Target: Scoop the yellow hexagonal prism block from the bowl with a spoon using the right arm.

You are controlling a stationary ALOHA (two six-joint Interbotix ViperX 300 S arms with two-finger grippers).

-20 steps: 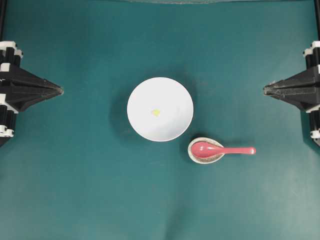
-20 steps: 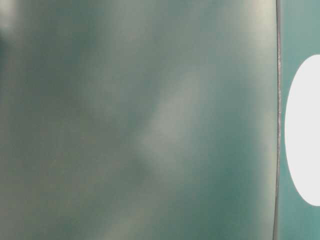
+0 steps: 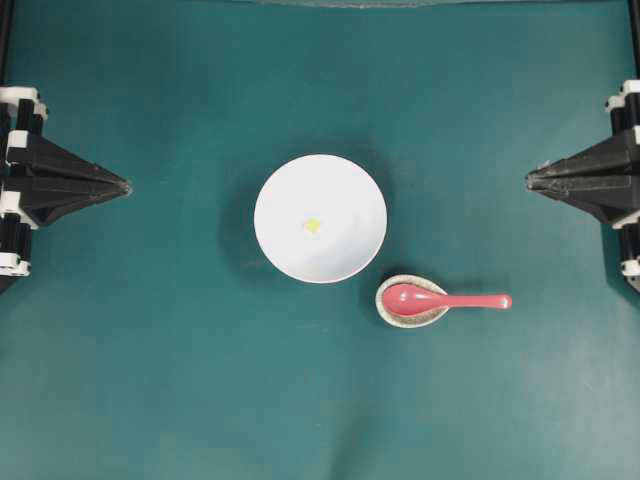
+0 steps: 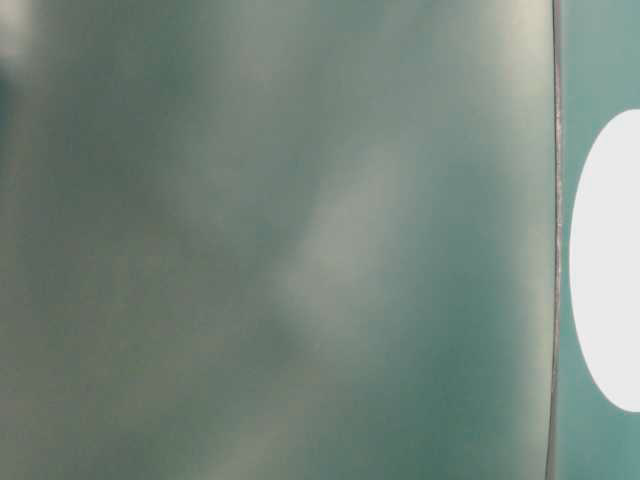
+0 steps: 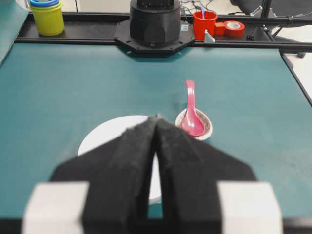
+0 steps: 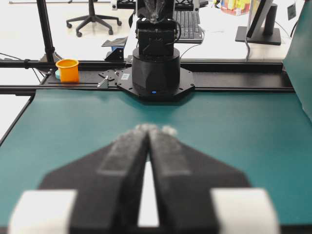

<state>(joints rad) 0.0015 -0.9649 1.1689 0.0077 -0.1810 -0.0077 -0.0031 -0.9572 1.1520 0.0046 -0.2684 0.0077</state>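
Observation:
The white bowl (image 3: 320, 218) stands at the table's middle with the tiny yellow hexagonal prism block (image 3: 312, 226) inside it. The pink-red spoon (image 3: 445, 300) lies to the bowl's lower right, its scoop resting in a small speckled spoon rest (image 3: 411, 312) and its handle pointing right. My left gripper (image 3: 125, 186) is shut and empty at the far left edge. My right gripper (image 3: 530, 180) is shut and empty at the far right edge. In the left wrist view the shut gripper (image 5: 157, 117) covers most of the bowl (image 5: 109, 134), and the spoon (image 5: 190, 109) shows beyond it.
The other arm's base (image 5: 154, 24) stands at the table's far side in the left wrist view, with stacked cups (image 5: 47, 15), a red cup (image 5: 204, 24) and a tape roll (image 5: 234, 28) behind the edge. An orange cup (image 6: 67, 70) sits off the table.
The left arm has shifted slightly, its tip a little farther right and lower. The bowl, block, spoon and right arm have not moved.

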